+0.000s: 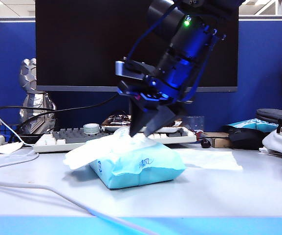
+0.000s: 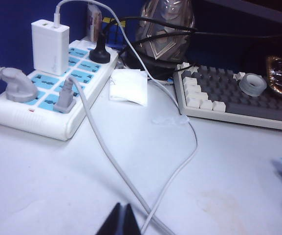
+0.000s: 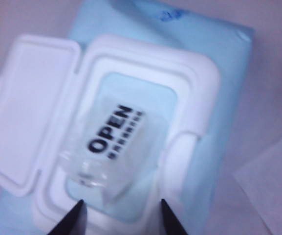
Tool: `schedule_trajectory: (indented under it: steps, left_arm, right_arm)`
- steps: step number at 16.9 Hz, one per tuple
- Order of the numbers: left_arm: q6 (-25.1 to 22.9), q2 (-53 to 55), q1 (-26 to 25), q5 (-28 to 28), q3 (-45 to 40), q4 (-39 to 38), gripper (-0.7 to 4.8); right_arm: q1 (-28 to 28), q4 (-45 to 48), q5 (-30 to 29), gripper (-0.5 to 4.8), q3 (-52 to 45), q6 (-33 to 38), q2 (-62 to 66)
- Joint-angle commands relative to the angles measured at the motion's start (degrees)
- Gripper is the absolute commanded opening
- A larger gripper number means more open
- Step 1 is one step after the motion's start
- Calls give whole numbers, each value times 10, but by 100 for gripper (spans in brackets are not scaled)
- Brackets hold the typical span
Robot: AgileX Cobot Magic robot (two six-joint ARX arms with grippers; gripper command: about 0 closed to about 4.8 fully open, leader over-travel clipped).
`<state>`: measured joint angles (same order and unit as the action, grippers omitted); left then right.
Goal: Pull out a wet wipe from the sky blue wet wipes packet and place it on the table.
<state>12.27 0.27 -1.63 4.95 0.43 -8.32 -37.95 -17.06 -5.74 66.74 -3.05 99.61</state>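
The packet (image 1: pixel 138 171) is soft sky blue plastic film with a slight sheen, its lid (image 3: pixel 28 107) hard white moulded plastic, and the "OPEN" seal (image 3: pixel 109 142) clear glossy film. The table (image 1: pixel 219 196) looks smooth and matt. The right gripper (image 1: pixel 148 128) is dark, glossy plastic or metal. Far left, the figurine (image 1: pixel 32 98) shines like faceted metal.

Blues, whites, black, w/ a few odd accents

Sky blue wipes packet (image 1: pixel 137 170) w/ dark blue scribble on side, white lid frame (image 3: pixel 145 122), clear seal sticker (image 3: pixel 109 147) printed "OPEN" in black. Pale grey-white table (image 1: pixel 219 191), light blue front edge. Black right gripper (image 1: pixel 144 131) under arm w/ blue sheen & green light; black tips of left gripper (image 2: pixel 121 223). White power strip (image 2: pixel 53 93) w/ blue socket panels, grey plugs, one black. Keyboard (image 2: pixel 238 98) grey & white. Silver faceted figure (image 1: pixel 33 98), dark blue partition (image 1: pixel 263 63), black monitor (image 1: pixel 82 44).
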Motion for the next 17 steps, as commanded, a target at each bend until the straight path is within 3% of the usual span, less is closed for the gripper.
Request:
schedule_trajectory:
  steps: [1,6,9,17]
  left_arm:
    - [-2,-2,0,0,-1,2,-3]
    - [-2,-2,0,0,-1,2,-3]
    - [-2,-2,0,0,-1,2,-3]
    - [-2,-2,0,0,-1,2,-3]
  right_arm:
    - [-1,17,-23,198,2,-1,2]
    - [-1,24,-36,196,2,3,2]
    - [-1,31,-36,148,2,2,2]
    - [-6,26,-48,147,31,16,49]
